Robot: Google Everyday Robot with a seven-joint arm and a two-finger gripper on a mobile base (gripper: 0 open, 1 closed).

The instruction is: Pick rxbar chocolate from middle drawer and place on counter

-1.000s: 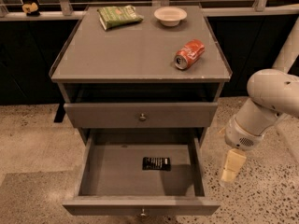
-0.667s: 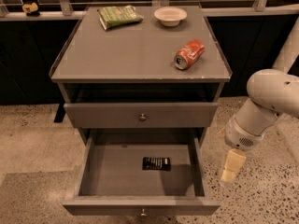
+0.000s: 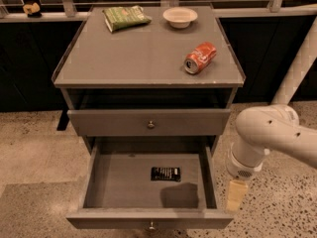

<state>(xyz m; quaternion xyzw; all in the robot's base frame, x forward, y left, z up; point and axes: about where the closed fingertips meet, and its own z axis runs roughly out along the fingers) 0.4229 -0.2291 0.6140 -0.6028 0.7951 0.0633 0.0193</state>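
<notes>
The rxbar chocolate [image 3: 165,173] is a flat black bar with white lettering, lying on the floor of the open middle drawer [image 3: 114,187], right of its centre. The drawer is pulled fully out, with its knob at the bottom front. The counter [image 3: 143,48] is the grey cabinet top above. My gripper [image 3: 237,195] hangs from the white arm just outside the drawer's right wall, to the right of the bar and above the floor. It holds nothing that I can see.
On the counter lie a green snack bag [image 3: 125,17] at the back left, a white bowl [image 3: 180,17] at the back, and a red soda can [image 3: 200,57] on its side at the right. The shut upper drawer [image 3: 148,123] sits above the open one.
My arm and gripper have moved down and a little left, closer to the open drawer's right side. The bar and the counter objects have not moved.
</notes>
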